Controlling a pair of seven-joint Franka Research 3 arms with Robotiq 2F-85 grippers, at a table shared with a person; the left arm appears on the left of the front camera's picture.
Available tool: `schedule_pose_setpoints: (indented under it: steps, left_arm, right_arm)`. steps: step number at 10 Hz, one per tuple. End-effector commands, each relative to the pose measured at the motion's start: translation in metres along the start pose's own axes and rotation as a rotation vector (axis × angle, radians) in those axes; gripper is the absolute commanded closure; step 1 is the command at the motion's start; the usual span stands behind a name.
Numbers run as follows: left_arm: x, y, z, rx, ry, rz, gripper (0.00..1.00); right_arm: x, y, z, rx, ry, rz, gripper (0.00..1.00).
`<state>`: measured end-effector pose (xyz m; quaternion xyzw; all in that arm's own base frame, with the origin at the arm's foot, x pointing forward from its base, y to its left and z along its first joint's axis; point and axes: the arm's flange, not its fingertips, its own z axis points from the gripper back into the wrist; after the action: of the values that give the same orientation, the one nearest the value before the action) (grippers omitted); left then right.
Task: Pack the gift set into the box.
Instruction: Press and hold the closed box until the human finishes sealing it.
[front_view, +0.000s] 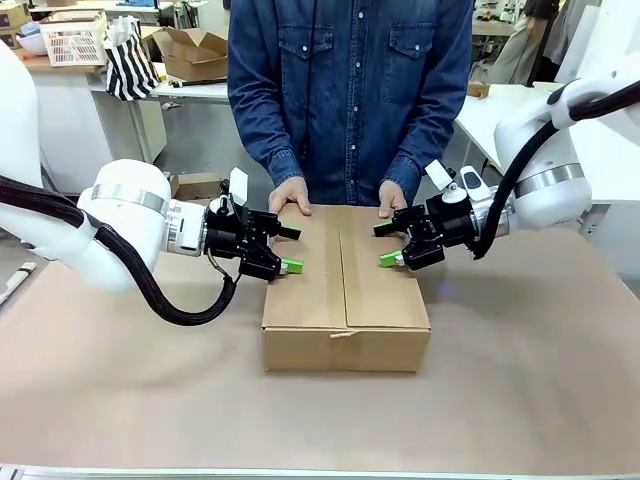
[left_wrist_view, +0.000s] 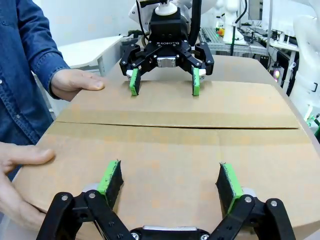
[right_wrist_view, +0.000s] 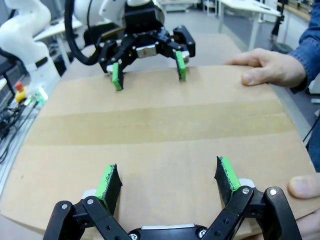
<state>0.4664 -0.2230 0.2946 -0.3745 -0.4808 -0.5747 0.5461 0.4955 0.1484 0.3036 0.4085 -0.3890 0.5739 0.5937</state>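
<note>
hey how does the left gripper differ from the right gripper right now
The left gripper comes in over the box's left edge; the right gripper over its right edge. The left gripper points toward the robot's right; the right gripper points back toward it. The person's hand lies beside the left gripper, the other hand beside the right. Both are open, over the closed flaps.

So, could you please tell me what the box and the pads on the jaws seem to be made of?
The box: plain brown corrugated cardboard by the look of it, matte, with folded flaps meeting at a seam on top. The pads: bright green and dull, with a ridged face, probably rubber or soft plastic, though the pictures cannot settle which.
</note>
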Motion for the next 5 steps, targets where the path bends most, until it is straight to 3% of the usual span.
schedule_pose_setpoints:
  steps: [1, 5]
  left_arm:
    - [-0.003, -0.0022, 0.0006, 0.0, 0.003, -0.004, 0.0]
    - [-0.003, -0.0022, 0.0006, 0.0, 0.003, -0.004, 0.0]
  right_arm:
    - [-0.0009, 0.0005, -0.001, 0.001, 0.003, 0.0, 0.0]
    - [-0.0009, 0.0005, -0.001, 0.001, 0.003, 0.0, 0.0]
